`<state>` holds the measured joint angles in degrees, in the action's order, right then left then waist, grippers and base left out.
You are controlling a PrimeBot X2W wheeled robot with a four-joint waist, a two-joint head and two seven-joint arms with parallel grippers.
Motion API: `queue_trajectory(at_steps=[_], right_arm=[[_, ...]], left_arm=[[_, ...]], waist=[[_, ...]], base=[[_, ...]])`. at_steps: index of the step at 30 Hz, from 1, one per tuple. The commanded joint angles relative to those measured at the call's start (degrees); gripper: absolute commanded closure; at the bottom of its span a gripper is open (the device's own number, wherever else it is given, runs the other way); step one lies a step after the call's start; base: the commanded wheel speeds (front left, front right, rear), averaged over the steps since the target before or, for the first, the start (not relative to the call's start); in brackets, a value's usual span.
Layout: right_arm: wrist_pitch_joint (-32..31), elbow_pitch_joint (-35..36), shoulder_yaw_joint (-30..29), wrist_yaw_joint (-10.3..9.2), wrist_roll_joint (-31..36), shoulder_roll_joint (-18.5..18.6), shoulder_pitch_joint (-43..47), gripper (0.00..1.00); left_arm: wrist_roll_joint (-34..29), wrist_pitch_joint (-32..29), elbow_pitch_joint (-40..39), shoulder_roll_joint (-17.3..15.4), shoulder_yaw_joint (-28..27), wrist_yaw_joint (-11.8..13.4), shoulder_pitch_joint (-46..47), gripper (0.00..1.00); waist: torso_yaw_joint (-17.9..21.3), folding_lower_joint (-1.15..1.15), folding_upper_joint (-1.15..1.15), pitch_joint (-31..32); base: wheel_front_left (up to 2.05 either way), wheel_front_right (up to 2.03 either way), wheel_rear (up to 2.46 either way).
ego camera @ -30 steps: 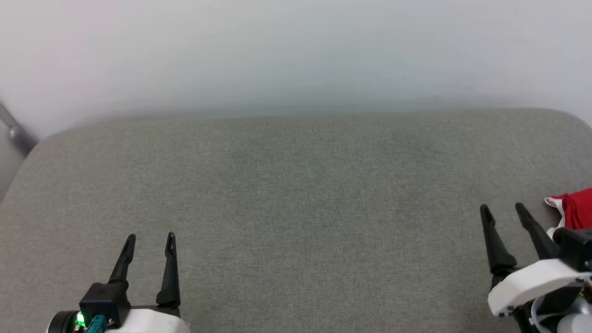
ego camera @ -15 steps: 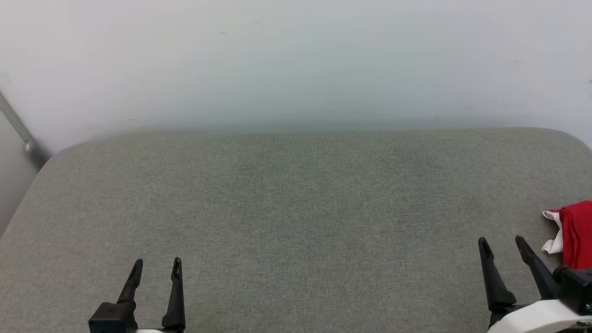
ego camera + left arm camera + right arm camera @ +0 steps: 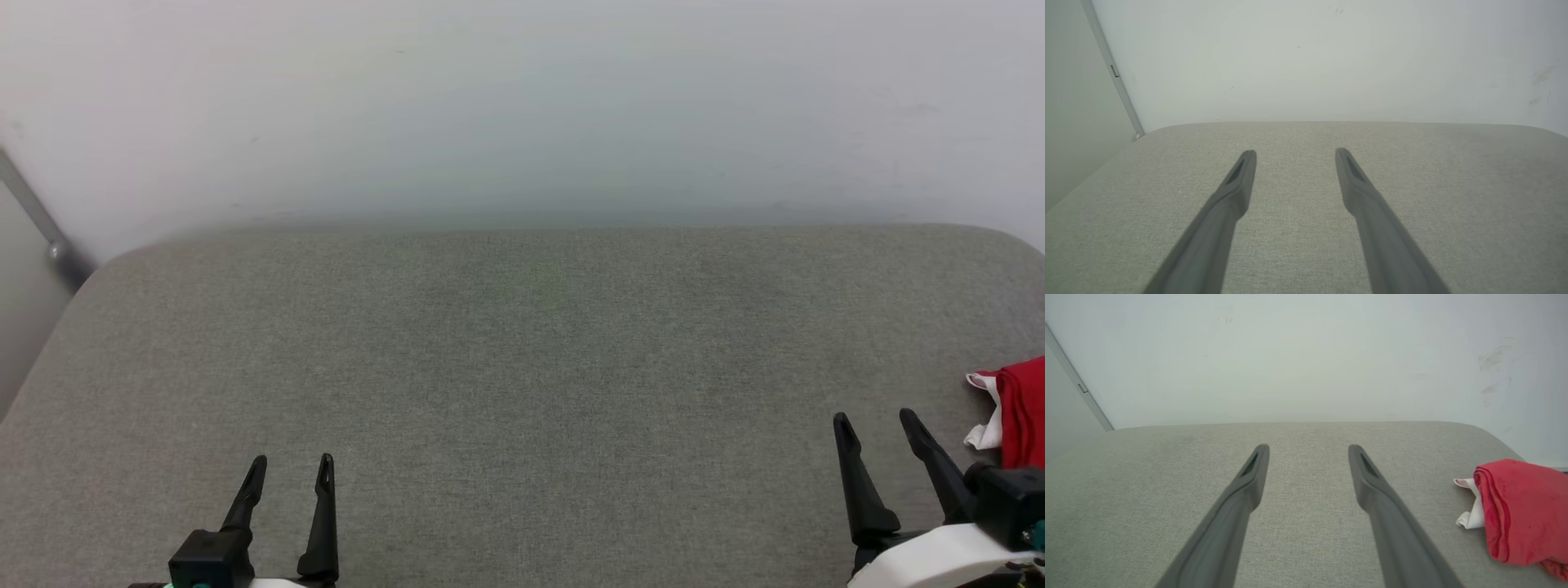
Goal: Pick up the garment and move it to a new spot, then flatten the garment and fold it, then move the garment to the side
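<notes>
**Hovering Open-Handed Beside a Red Bundle**

Nearest the robot, the left gripper [image 3: 293, 459] hung over the near edge of the grey padded surface [image 3: 522, 367], toward its left, with its fingers spread and pinching nothing. The right gripper [image 3: 874, 416] hung close to the near right corner, likewise spread and empty. Just beyond it, at the right edge, the garment [image 3: 1519, 510] lay as a compact red bundle, apart from both grippers. A white sleeve end [image 3: 1470, 516] poked out on its inner side. Farther back, the surface ran to a rounded far edge under a pale wall [image 3: 522, 106], and a metal bar [image 3: 37, 220] slanted past the far left corner.

A bundle lying there suited either a shirt waiting to be lifted or one already folded and set aside; nothing settled which. Either way, good work meant keeping the right fingers from snagging the cloth or nudging it over the right edge.

The bundle ran out of view on its right side. Lettering, trim and logo could not be made out, nor whether the folds were tidy.
</notes>
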<state>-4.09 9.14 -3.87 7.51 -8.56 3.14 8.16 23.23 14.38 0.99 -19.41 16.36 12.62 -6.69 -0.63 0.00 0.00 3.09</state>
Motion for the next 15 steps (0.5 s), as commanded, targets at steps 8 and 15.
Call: queue_trajectory(at_steps=[8, 15], right_arm=[[-0.2, -0.4, 1.3, -0.05, 0.6, -0.3, -1.1, 0.00], [0.1, -2.3, 1.4, 0.01, -1.1, -0.1, 0.4, 1.00]], left_arm=[[0.3, 0.5, 1.0, 0.1, -0.5, -0.9, 2.1, 0.00], [1.6, 0.0, 2.4, 1.1, -0.1, -1.3, 0.6, 1.00]], waist=[[-0.4, 0.00, 0.00, -0.5], [-0.4, 0.01, 0.00, -0.6]], base=[[0.00, 0.00, 0.00], [0.00, 0.00, 0.00]])
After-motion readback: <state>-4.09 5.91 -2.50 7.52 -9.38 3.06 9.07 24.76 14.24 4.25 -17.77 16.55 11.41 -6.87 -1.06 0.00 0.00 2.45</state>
